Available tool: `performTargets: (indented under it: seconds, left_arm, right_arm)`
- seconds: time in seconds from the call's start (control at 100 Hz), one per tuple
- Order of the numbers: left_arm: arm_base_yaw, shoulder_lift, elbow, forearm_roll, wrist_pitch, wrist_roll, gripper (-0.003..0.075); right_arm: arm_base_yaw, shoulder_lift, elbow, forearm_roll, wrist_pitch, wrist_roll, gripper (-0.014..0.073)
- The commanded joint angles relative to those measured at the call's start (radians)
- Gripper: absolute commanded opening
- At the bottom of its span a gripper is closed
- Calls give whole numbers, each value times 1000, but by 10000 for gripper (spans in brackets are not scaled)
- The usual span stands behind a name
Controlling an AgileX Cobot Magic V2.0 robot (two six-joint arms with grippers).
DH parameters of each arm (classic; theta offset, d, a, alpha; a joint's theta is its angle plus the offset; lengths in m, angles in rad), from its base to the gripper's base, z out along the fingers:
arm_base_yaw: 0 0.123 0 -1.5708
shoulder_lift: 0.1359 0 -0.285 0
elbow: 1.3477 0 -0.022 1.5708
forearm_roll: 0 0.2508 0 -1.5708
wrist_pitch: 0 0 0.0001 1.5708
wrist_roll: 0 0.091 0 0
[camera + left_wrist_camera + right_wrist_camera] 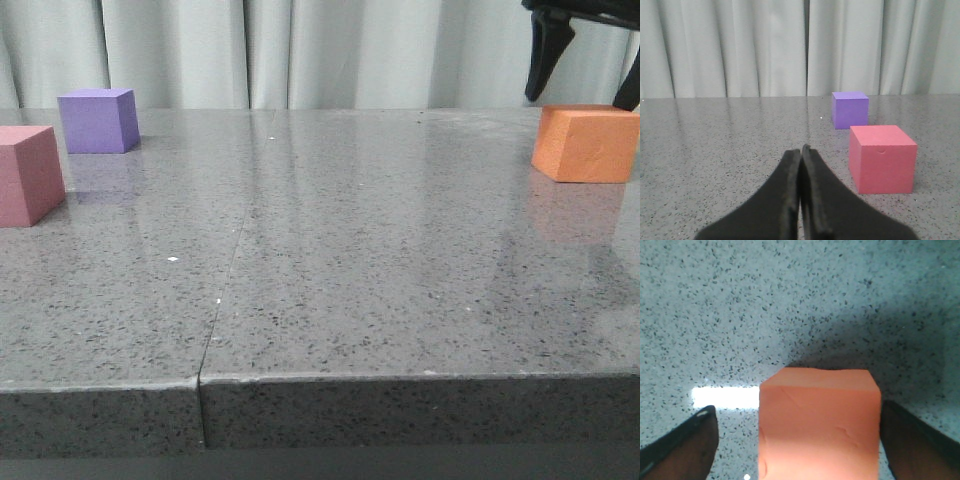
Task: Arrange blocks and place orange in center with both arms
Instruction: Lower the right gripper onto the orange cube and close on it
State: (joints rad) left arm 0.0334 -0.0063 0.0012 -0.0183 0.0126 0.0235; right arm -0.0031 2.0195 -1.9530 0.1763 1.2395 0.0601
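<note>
The orange cube sits on the table at the far right. My right gripper hangs just above it, open, one finger on each side. In the right wrist view the orange cube lies between the fingers of the right gripper; one finger stands clear of it and the other is close against its side. The pink-red cube and the purple cube sit at the far left, purple behind. My left gripper is shut and empty, low over the table, with the pink-red cube and purple cube ahead and to one side.
The grey speckled table has a seam running from its front edge toward the back. Pale curtains hang behind the table. The left gripper does not show in the front view.
</note>
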Motion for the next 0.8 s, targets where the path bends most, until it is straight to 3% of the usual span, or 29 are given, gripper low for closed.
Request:
performTargets:
  seconds: [0.0, 0.39, 0.63, 0.79]
  left_arm:
    - [1, -28, 39, -7, -75, -5, -20]
    - [1, -28, 39, -7, -75, -5, -20]
    - [1, -28, 39, -7, -75, -5, -20]
    - [1, -28, 39, -7, -75, -5, -20]
  right_arm:
    - [-2, -34, -33, 5, 64, -1, 644]
    - [-1, 9, -33, -1, 88, 0, 629]
    - [-1, 10, -33, -9, 91, 15, 358]
    - [3, -3, -34, -8, 92, 34, 328]
